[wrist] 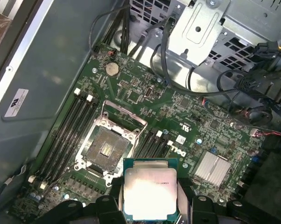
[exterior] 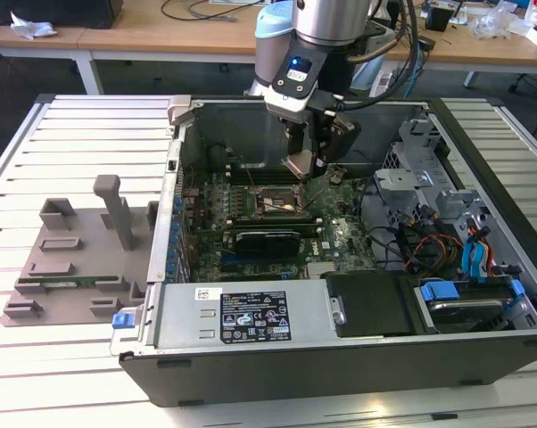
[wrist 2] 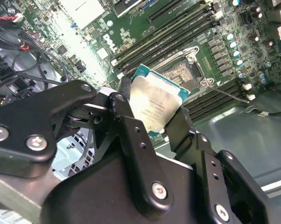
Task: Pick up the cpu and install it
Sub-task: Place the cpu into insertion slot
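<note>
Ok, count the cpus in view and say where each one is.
1. The cpu is gripped in the pincer, over the motherboard near the open, empty socket. Another could lie hidden elsewhere in the case.

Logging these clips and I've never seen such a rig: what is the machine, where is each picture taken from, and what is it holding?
The machine is a robot arm with a two-fingered gripper, reaching down into an open computer case lying on a slatted table. The exterior view comes from a camera off the arm and takes in the whole scene; both wrist views come from cameras riding on the arm, looking past the gripper at the green motherboard. The gripper is shut on the cpu, a small square chip with a shiny metal top, held above the board. The open socket near it is bare, so the chip is not installed yet. On the exterior view's left, a grey fixture tray sits beside the case.
</note>
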Robot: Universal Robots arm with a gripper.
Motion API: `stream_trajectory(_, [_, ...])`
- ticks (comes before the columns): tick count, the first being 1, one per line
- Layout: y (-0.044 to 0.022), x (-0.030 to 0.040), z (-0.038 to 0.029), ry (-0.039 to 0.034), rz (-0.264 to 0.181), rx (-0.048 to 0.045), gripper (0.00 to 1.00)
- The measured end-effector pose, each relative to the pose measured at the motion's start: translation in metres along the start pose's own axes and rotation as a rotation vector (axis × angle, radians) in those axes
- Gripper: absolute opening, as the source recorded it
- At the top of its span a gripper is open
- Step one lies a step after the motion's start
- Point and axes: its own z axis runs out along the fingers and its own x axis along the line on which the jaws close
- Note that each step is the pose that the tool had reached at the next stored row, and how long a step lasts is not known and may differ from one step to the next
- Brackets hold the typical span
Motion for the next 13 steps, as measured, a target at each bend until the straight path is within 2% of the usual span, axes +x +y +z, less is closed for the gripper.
stream_trajectory(5, [0.0, 0.0, 0.0003, 0.0009, 0.073, 0.002, 0.55])
stream_trajectory(11, [0.0, 0.0, 0.0005, 0.0013, 0.119, 0.0032, 0.55])
stream_trajectory(13, [0.0, 0.0, 0.0006, 0.0015, 0.148, 0.0041, 0.55])
